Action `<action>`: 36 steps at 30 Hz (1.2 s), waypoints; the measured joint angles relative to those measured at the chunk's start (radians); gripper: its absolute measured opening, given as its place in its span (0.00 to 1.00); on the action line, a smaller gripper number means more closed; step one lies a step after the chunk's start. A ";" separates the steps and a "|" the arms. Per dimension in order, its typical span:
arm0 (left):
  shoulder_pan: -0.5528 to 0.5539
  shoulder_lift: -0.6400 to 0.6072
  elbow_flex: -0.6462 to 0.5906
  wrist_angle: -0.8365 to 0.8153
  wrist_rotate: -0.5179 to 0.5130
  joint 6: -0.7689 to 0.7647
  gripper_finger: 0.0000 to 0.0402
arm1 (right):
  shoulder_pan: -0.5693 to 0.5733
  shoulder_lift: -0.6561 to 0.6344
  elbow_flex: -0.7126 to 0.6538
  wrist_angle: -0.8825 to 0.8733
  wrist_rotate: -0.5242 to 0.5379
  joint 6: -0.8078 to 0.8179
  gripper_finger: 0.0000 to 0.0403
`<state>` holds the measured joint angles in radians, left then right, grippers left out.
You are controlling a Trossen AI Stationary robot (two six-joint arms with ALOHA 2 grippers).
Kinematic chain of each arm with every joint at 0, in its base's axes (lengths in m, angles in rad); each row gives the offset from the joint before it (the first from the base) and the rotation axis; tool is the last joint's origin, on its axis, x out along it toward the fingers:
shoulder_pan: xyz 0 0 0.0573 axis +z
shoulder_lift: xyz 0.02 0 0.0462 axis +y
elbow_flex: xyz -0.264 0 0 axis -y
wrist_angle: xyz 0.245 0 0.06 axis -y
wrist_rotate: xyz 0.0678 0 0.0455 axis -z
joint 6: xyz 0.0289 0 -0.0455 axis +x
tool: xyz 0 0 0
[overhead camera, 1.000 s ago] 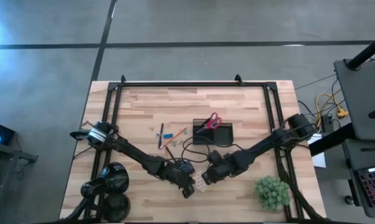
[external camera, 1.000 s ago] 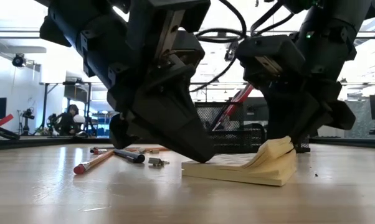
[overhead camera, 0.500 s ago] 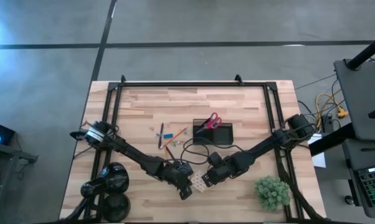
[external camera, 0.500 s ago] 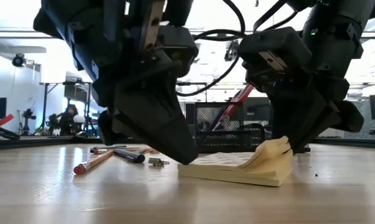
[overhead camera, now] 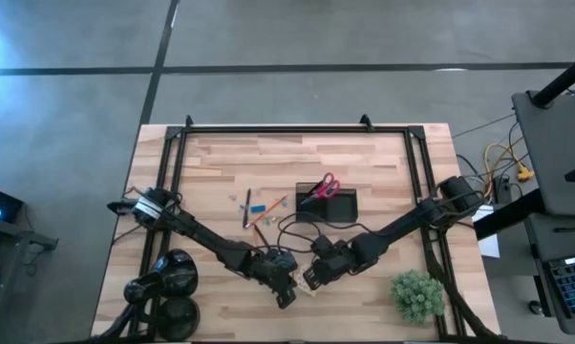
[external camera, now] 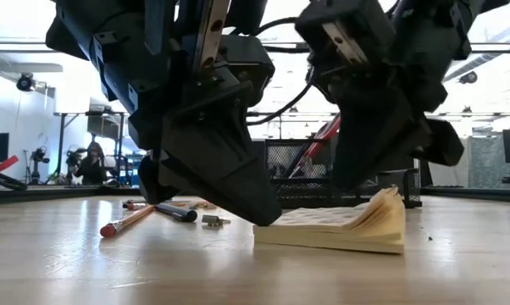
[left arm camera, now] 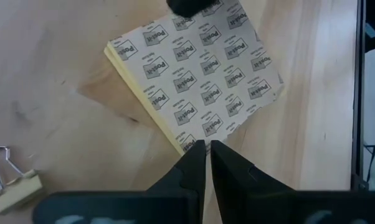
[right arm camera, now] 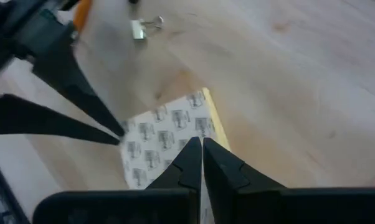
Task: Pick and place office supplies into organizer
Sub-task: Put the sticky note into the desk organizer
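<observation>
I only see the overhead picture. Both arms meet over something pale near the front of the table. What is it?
Observer: A yellow sticky-note pad. The left wrist view shows its printed backing facing up.
Operator: Is either arm holding it?
Observer: No. The left gripper and the right gripper both have their jaws shut, with their tips at opposite sides of the pad.
Operator: Does the pad lie flat?
Observer: Not quite. From table level, its sheets curl upward along one side.

2 matte black jointed arms [overhead camera: 211, 244], looped black cables, tapered claws.
</observation>
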<state>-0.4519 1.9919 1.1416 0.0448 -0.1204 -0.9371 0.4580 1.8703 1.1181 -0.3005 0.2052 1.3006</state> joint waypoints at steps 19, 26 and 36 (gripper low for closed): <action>-0.021 0.001 -0.049 0.007 0.003 -0.053 0.03 | -0.058 0.103 0.205 -0.216 0.072 -0.198 0.17; -0.024 0.001 -0.051 0.010 -0.004 -0.053 0.03 | -0.058 0.159 0.216 -0.258 -0.010 -0.199 0.25; -0.043 0.001 -0.069 0.009 -0.016 -0.060 0.03 | -0.055 0.182 0.250 -0.250 -0.046 -0.247 0.20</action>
<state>-0.4954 1.9930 1.0721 0.0536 -0.1360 -0.9970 0.4026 2.0524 1.3684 -0.5501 0.1594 1.0539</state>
